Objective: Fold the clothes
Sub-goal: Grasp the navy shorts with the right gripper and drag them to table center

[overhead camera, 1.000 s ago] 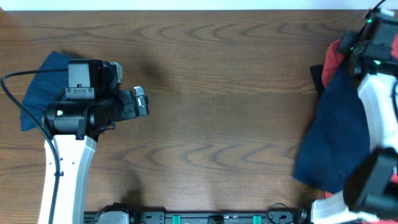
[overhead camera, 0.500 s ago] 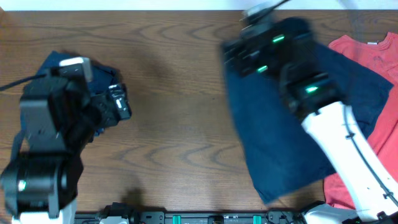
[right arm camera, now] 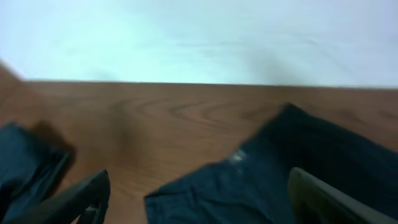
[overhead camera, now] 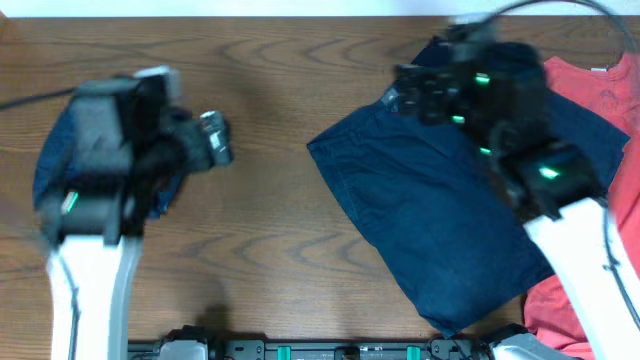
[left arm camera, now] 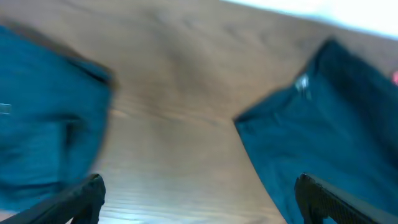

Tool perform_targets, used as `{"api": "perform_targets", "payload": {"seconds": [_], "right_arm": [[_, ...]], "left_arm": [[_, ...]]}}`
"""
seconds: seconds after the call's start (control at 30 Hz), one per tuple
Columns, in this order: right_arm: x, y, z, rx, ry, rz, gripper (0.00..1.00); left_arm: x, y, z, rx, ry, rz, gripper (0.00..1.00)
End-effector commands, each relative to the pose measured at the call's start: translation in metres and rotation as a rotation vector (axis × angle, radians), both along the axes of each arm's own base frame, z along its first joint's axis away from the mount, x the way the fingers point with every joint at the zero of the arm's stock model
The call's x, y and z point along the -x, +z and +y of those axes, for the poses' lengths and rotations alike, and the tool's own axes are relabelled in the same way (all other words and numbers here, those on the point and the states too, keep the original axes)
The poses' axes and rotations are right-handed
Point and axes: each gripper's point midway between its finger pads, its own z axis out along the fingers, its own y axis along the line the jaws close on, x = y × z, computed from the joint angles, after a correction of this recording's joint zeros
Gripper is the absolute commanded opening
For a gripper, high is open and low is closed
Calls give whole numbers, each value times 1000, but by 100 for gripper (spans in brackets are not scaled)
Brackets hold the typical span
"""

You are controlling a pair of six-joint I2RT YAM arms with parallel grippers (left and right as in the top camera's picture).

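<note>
Two pairs of navy shorts on the tabletop (overhead camera: 280, 250). Spread shorts (overhead camera: 440, 220) lie flat right of centre, right side over the coral T-shirt (overhead camera: 592, 90). Bunched shorts (overhead camera: 48, 165) sit far left, partly under the left arm. Left end effector (left arm camera: 199, 180) is wide open and empty, over bare wood between the pairs. Right end effector (right arm camera: 198, 177) is wide open and empty, above the spread shorts' far edge. All views are blurred.
</note>
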Motion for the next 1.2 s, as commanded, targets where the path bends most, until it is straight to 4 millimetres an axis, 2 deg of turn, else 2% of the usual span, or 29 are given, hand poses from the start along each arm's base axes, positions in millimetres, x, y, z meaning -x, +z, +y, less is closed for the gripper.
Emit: {"api": "perform_targets", "payload": {"seconds": [0.0, 0.1, 0.13, 0.17, 0.23, 0.33, 0.4, 0.47, 0.6, 0.77, 0.9, 1.0, 1.13, 1.17], "right_arm": [[12, 15, -34, -63, -112, 6, 89], [25, 6, -54, -82, -179, 72, 88], [28, 2, -58, -80, -191, 91, 88], [31, -3, -63, -73, -204, 115, 89], [34, -11, -68, -63, -218, 149, 89], [39, -24, -74, -47, -233, 204, 90], [40, -31, -75, -38, -238, 234, 90], [42, -39, -76, -27, -243, 267, 91], [45, -55, -78, -4, -251, 329, 92], [44, -71, -80, 21, -261, 388, 92], [40, -81, -79, 31, -263, 419, 92], [38, -85, -79, 35, -263, 432, 92], [37, -87, -79, 36, -265, 436, 91], [37, -86, -80, 38, -267, 435, 91]], "left_arm": [[-19, -42, -40, 37, -159, 128, 98], [-34, -90, -74, 5, -288, 224, 97], [-39, -105, -86, -11, -332, 243, 88], [-44, -123, -99, -30, -384, 260, 73], [-55, -149, -117, -43, -429, 273, 61], [-75, -185, -135, -70, -451, 268, 63], [-87, -203, -141, -85, -453, 254, 70], [-98, -219, -146, -87, -454, 237, 71], [-113, -245, -151, -85, -454, 223, 74], [-114, -264, -152, -88, -454, 243, 74], [-109, -272, -150, -91, -455, 268, 53], [-100, -283, -143, -114, -444, 303, 31], [-94, -294, -114, -251, -376, 356, 8], [-93, -295, -104, -293, -354, 368, 6]]}}
